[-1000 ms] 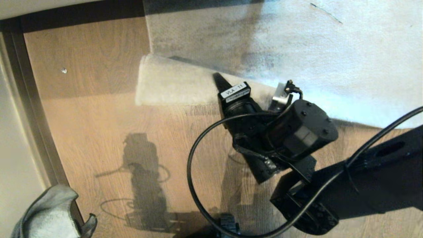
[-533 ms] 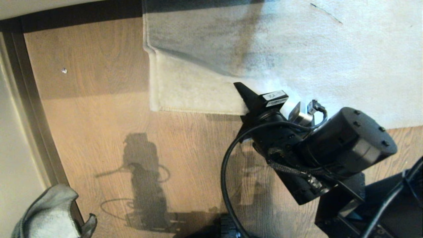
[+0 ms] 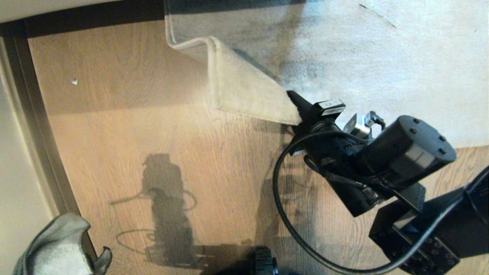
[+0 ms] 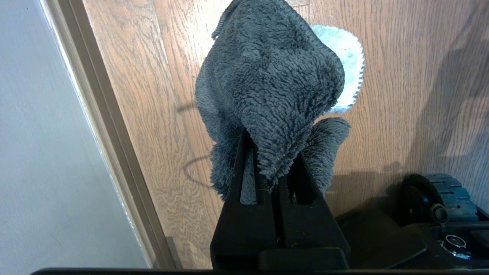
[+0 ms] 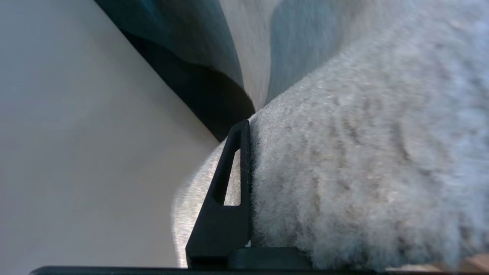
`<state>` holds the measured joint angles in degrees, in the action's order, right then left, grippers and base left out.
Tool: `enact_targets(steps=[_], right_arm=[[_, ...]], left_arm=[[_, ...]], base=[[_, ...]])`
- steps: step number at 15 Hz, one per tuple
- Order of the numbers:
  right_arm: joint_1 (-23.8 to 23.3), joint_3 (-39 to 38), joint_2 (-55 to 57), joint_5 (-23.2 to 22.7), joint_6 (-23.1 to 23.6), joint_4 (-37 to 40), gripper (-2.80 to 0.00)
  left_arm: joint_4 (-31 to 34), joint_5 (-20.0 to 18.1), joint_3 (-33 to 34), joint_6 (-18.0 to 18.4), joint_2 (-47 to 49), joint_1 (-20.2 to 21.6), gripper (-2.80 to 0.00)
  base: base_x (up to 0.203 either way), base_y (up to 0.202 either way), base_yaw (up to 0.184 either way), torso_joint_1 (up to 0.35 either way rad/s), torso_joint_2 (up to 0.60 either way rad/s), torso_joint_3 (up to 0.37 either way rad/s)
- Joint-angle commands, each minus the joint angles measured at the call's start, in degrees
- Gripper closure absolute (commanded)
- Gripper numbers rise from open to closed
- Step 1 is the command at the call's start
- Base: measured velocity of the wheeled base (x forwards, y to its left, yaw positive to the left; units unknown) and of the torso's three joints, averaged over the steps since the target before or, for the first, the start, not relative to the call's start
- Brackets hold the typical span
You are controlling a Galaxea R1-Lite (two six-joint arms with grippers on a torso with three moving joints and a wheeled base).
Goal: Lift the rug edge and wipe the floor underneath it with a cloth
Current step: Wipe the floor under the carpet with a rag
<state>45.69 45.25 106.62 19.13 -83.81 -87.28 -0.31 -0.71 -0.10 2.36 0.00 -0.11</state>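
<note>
Right gripper (image 3: pixel 296 101) clamped on rug edge (image 3: pixel 244 86): floppy, fairly heavy, grip near corner. Left gripper (image 4: pixel 267 168) pinches light, soft cloth (image 4: pixel 267 88).

Warm brown wood-grain floor (image 3: pixel 126 126) runs to a dark skirting strip (image 3: pixel 76 17) along the far edge and the left edge, with pale wall (image 3: pixel 15 179) beyond. Light casts dark shadows (image 3: pixel 168 206) across the planks.
</note>
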Motion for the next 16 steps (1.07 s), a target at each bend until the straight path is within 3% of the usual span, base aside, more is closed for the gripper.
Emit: enact_targets(steps=[1, 4, 7, 9, 16], right_arm=[[-2.8, 0.1, 0.2, -1.1, -0.4, -2.5, 0.00], [-4.6, 0.8, -0.1, -4.1, -0.5, -2.5, 0.00], [-4.6, 1.6, -0.3, -4.1, -0.6, -2.5, 0.00], [-4.6, 1.9, -0.2, -4.2, -0.5, -2.5, 0.00], [-4.7, 1.1, 0.9, -4.2, -0.5, -2.5, 0.00]], left_arm=[[0.0, 0.0, 0.0, 0.0, 0.0, 0.0, 0.00], [0.0, 0.0, 0.0, 0.0, 0.0, 0.0, 0.00], [0.0, 0.0, 0.0, -0.1, 0.0, 0.0, 0.00], [0.0, -0.2, 0.0, -2.1, 0.0, 0.0, 0.00], [0.0, -0.1, 0.0, -2.4, 0.0, -0.1, 0.00]], base=[[0.000, 0.000, 0.000, 0.000, 0.00, 0.000], [0.000, 0.000, 0.000, 0.000, 0.00, 0.000], [0.000, 0.000, 0.000, 0.000, 0.00, 0.000], [0.000, 0.000, 0.000, 0.000, 0.00, 0.000], [0.000, 0.000, 0.000, 0.000, 0.00, 0.000]])
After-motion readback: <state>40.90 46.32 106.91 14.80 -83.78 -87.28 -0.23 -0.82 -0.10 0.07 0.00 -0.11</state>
